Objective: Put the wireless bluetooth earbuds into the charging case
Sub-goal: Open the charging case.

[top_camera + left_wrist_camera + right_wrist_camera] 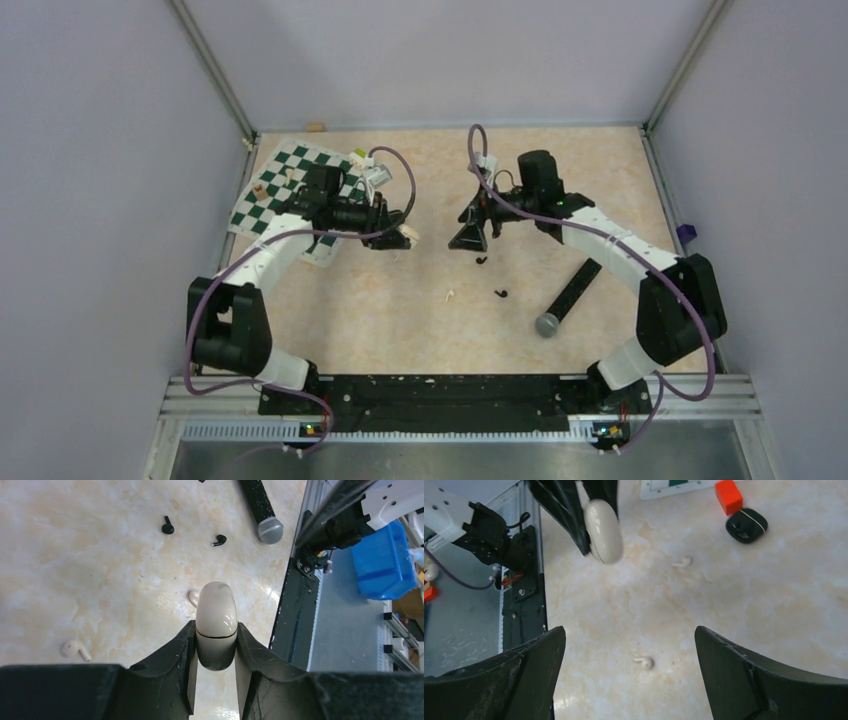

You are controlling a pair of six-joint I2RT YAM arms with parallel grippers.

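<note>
Beige stone-look table top (400, 320): marbled with pale orange veining.
Two tiny bean-like earbuds (168, 527): solid black, both.
Small rounded pill-shaped charging case (746, 525): glossy black, crossed by one thin pale line.
Small plastic block (729, 496): orange-red, uniform.
Glossy egg-shaped case (216, 605): cream-white, with a thin dark seam line.
Loose stemmed earbuds (683, 562): cream-white.
Long microphone (257, 500): black handle flecked with fine pale specks, grey mesh head.
Flat chess mat (300, 158): green and white checks, white border.
Both the left gripper (216, 626) and the right gripper (629, 630): matt black.
Open plastic bin (384, 560): bright blue.
</note>
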